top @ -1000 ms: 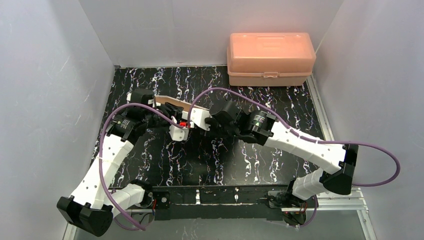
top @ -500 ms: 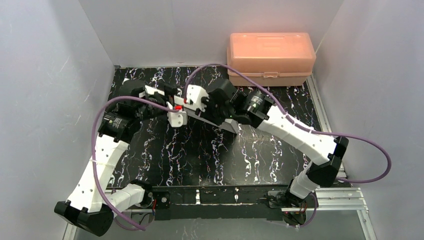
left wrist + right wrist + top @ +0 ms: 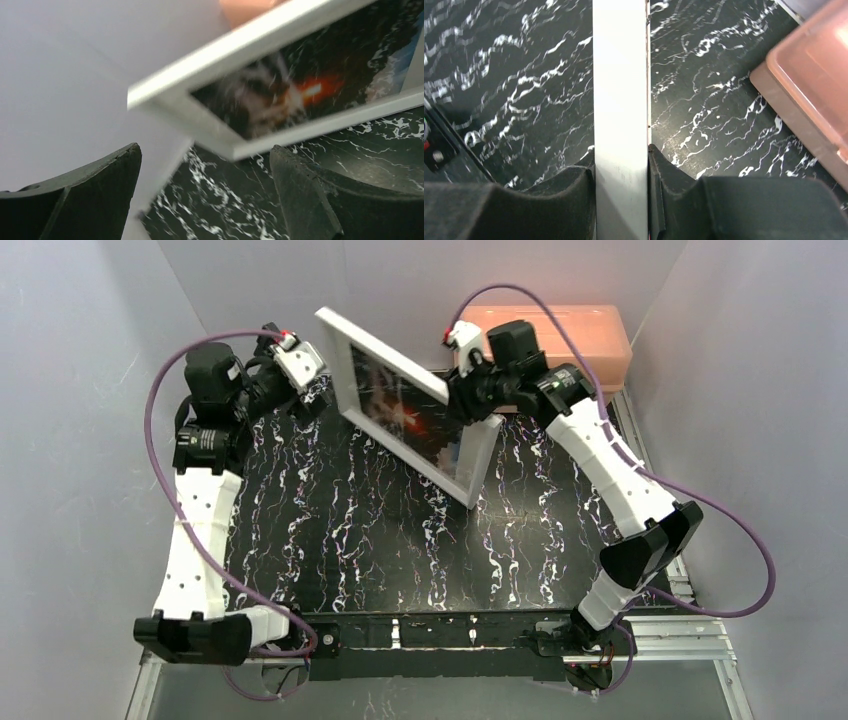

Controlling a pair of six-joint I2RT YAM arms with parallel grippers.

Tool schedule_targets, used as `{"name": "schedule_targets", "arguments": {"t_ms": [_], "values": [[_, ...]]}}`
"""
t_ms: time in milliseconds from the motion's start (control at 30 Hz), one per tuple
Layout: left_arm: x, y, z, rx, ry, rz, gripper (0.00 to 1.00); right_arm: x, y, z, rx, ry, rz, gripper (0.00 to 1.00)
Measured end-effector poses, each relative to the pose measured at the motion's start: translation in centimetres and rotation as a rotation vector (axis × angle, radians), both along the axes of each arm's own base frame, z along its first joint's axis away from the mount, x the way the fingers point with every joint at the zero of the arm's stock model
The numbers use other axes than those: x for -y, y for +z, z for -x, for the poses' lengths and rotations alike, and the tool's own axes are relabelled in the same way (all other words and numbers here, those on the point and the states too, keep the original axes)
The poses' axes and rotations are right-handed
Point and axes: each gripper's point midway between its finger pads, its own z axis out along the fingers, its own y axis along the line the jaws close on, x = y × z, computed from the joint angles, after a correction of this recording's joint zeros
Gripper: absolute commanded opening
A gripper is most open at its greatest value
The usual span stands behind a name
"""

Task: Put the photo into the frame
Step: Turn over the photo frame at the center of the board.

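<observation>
**Framed photo held up on edge: right claw holding, left claw free**

1. Table [image 3: 380, 540], near half: black marbled top. I see nothing lying between the arm bases and the frame.
2. Frame [image 3: 482, 465], mid-table: white, tipped up steeply on edge, pane facing the left arm. I cannot tell whether its low corner touches the table.
3. Photo [image 3: 400, 405]: dark clouds with an orange-red glow, sitting inside the frame behind the pane. By my reading the insertion is done and I am at the set-down step.
4. Right claw [image 3: 620, 170]: clamped across the frame's white side rail, one finger on each face. It carries the frame alone.
5. Left claw [image 3: 205, 165]: spread wide with nothing in it, just beside the frame's upper left corner and not touching.
6. Next move, as I judge it: lower the frame on edge and slowly, keeping the rail square in the grip. A one-sided hold on a wide frame may let it swing.
7. Pink box [image 3: 600, 330], far right corner against the back wall: behind the right arm's wrist and close to the frame's far edge. It is the one thing to clear when tilting.
</observation>
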Motion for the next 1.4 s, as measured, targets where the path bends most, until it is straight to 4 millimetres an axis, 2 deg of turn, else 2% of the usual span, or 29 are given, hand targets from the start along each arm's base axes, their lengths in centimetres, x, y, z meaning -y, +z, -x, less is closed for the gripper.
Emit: {"name": "schedule_targets", "arguments": {"t_ms": [100, 167, 267, 433, 733, 800, 900, 967, 1067, 1167, 1267, 1400], "values": [[-2.2, -2.1, -2.1, -0.136, 0.089, 0.084, 0.98, 1.9, 0.3, -2.8, -0.052, -0.104, -0.079, 0.01], [-3.5, -3.7, -2.7, -0.213, 0.139, 0.127, 0.99, 2.8, 0.4, -4.5, -0.085, -0.167, -0.129, 0.01], [-4.5, -5.4, -2.9, -0.278, 0.182, 0.168, 0.98, 2.8, 0.3, -5.6, -0.129, -0.210, -0.170, 0.01], [-4.6, -7.6, -2.0, -0.344, 0.200, 0.205, 0.98, 1.9, 0.3, -6.1, -0.188, -0.222, -0.217, 0.01], [-5.0, -8.3, -1.5, -0.355, 0.220, 0.250, 0.98, -2.6, -0.9, -7.8, -0.369, -0.208, -0.345, 0.01], [-5.2, -8.3, -1.6, -0.356, 0.227, 0.258, 0.98, -3.1, -1.8, -7.3, -0.421, -0.215, -0.350, 0.01], [-5.7, -8.8, -1.5, -0.366, 0.243, 0.268, 0.98, -3.0, -3.8, -5.2, -0.495, -0.247, -0.359, 0.01], [-6.1, -9.4, -1.5, -0.379, 0.259, 0.273, 0.99, -2.1, -6.0, -2.8, -0.556, -0.288, -0.349, 0.01], [-6.8, -11.0, -1.5, -0.421, 0.284, 0.277, 0.98, 0.5, -10.5, 2.3, -0.682, -0.363, -0.307, 0.01], [-7.4, -12.8, -1.6, -0.468, 0.309, 0.276, 0.98, 2.2, -13.3, 5.4, -0.736, -0.397, -0.299, 0.01], [-8.2, -15.1, -1.5, -0.524, 0.337, 0.266, 0.98, 3.2, -15.1, 7.0, -0.741, -0.417, -0.308, 0.01], [-8.8, -17.8, -1.1, -0.604, 0.360, 0.239, 0.98, 4.3, -17.6, 7.9, -0.697, -0.450, -0.357, 0.03]]}}
